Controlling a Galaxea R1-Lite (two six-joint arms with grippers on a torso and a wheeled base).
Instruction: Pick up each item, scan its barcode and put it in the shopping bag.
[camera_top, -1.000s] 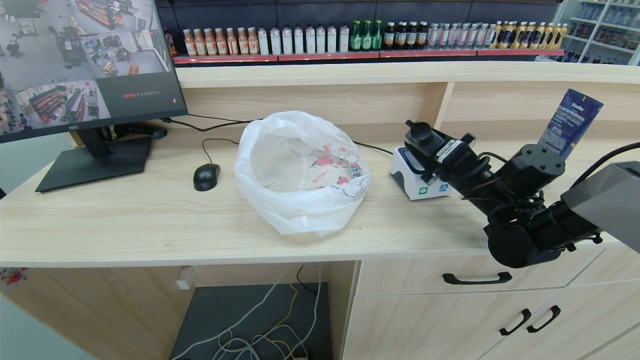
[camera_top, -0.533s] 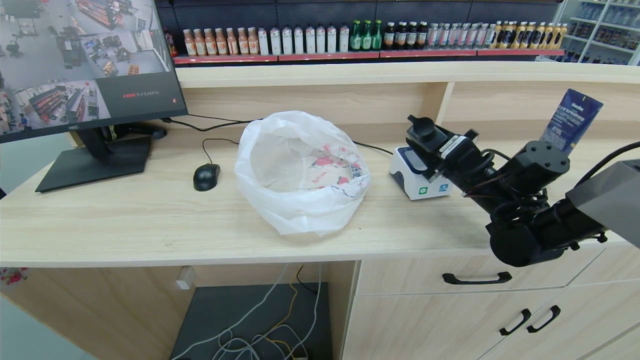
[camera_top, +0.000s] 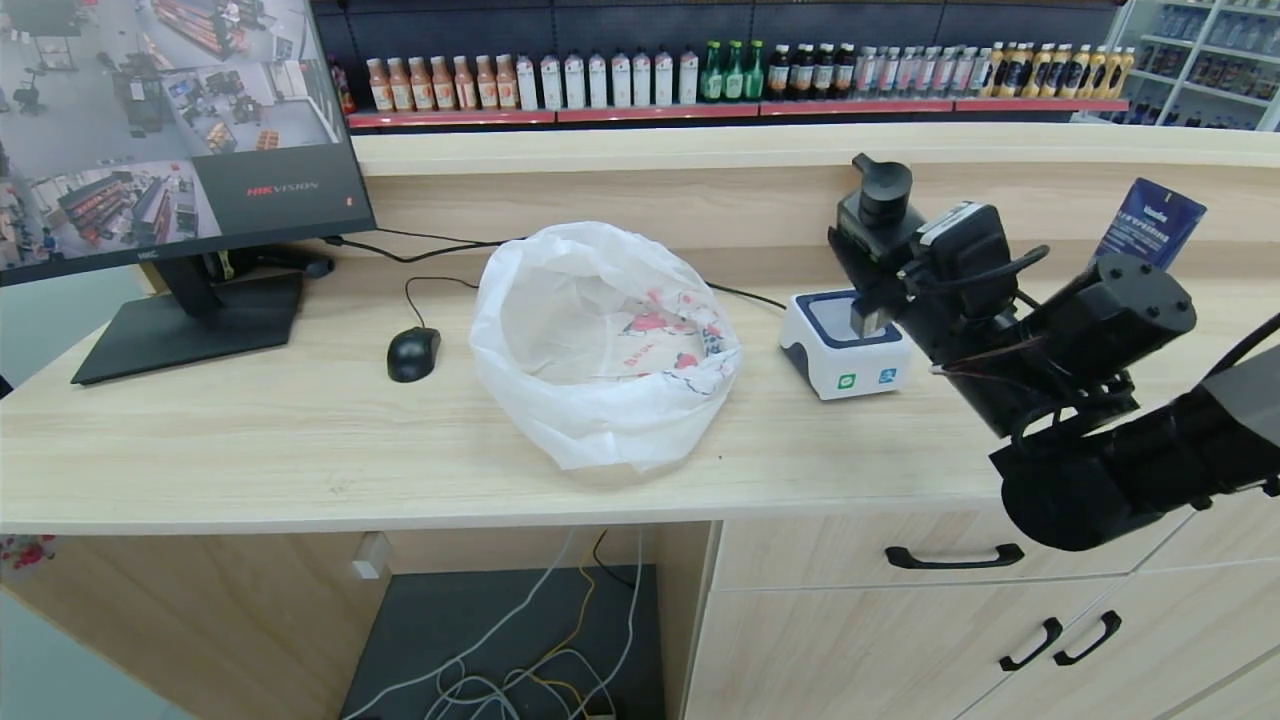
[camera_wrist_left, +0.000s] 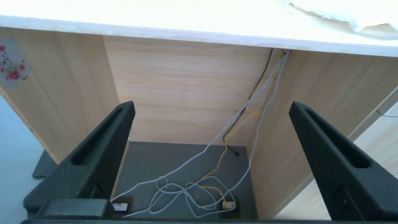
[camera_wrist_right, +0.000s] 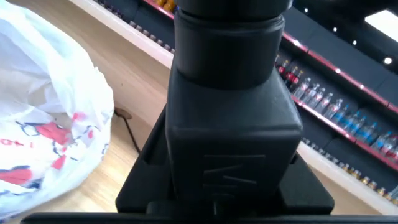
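Observation:
My right gripper (camera_top: 876, 268) is shut on a black boxy bottle (camera_top: 880, 212) with a round cap and holds it upright above the white and blue barcode scanner (camera_top: 845, 350). Seen close in the right wrist view, the same black bottle (camera_wrist_right: 230, 118) hides the fingers. The white shopping bag (camera_top: 600, 340) stands open on the counter, to the left of the scanner; the bag (camera_wrist_right: 43, 130) also lies to the left of the bottle. My left gripper (camera_wrist_left: 211, 112) is open below the counter edge, facing the recess with cables.
A monitor (camera_top: 150, 120) and a mouse (camera_top: 412, 352) are at the counter's left. A blue package (camera_top: 1150, 232) stands at the back right. The raised back ledge (camera_top: 700, 150) runs behind the bag. Drawers with handles (camera_top: 955, 556) are under the counter.
My right arm has lifted the black bottle from low over the scanner to well above it and turned it more upright. The bag and scanner have not moved.

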